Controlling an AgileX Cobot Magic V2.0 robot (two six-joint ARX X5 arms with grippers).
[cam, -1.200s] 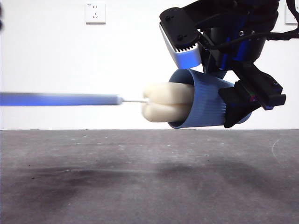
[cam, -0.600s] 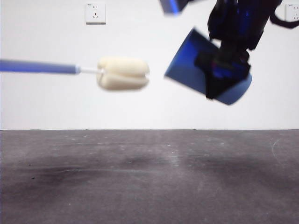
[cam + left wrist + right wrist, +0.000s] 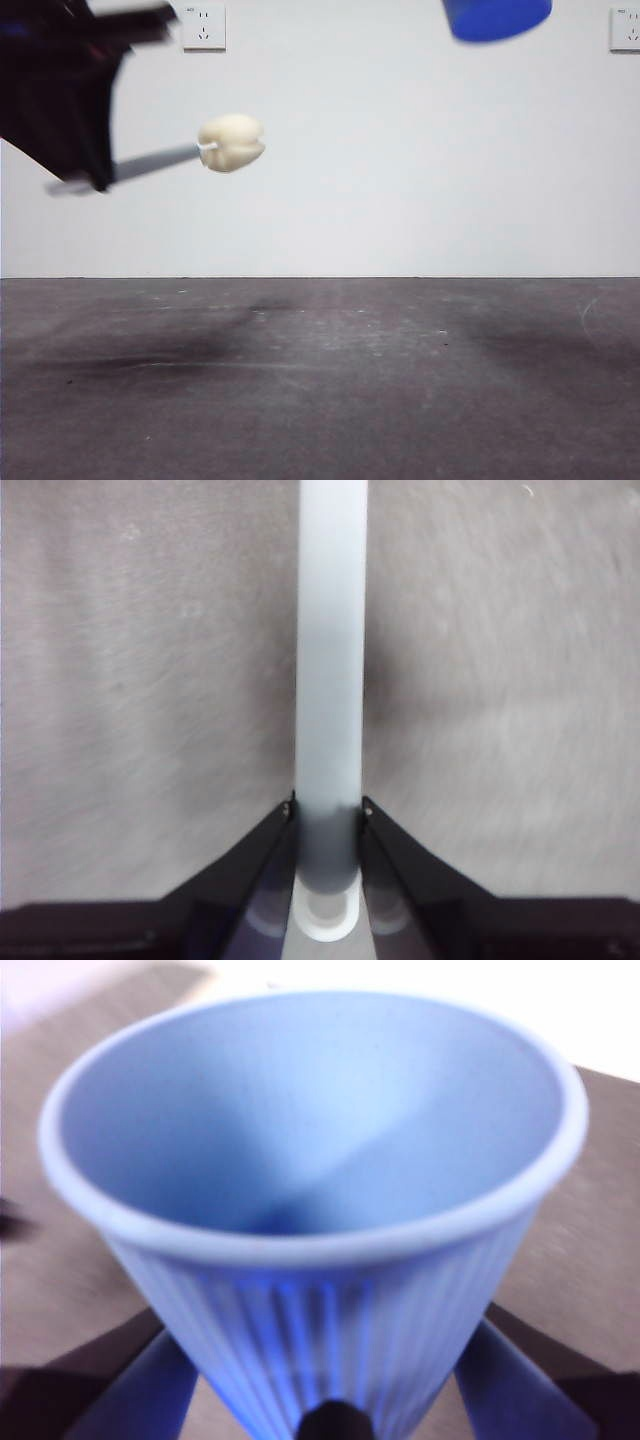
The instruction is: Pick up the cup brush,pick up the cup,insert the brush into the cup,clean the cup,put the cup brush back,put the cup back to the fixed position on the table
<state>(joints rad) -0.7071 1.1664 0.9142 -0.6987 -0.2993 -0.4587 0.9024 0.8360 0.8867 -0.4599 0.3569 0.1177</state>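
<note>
My left gripper point(image 3: 327, 815) is shut on the cup brush's grey handle point(image 3: 330, 680). In the front view that arm point(image 3: 60, 90) is a dark blur at the upper left, and the brush's cream-yellow sponge head point(image 3: 231, 142) points right, high above the table point(image 3: 320, 380). My right gripper point(image 3: 325, 1400) is shut on the blue ribbed cup point(image 3: 320, 1210), whose open mouth faces the camera and is empty. In the front view only the cup's lower part point(image 3: 497, 18) shows at the top edge, well right of the sponge head.
A white wall stands behind the table with a socket point(image 3: 204, 27) at the upper left and another point(image 3: 625, 28) at the upper right. Faint pale marks cross the table's dark surface.
The sponge head has come out of the cup and moved left and up. The cup has risen to the top edge of the front view, and the left arm has come into view.
</note>
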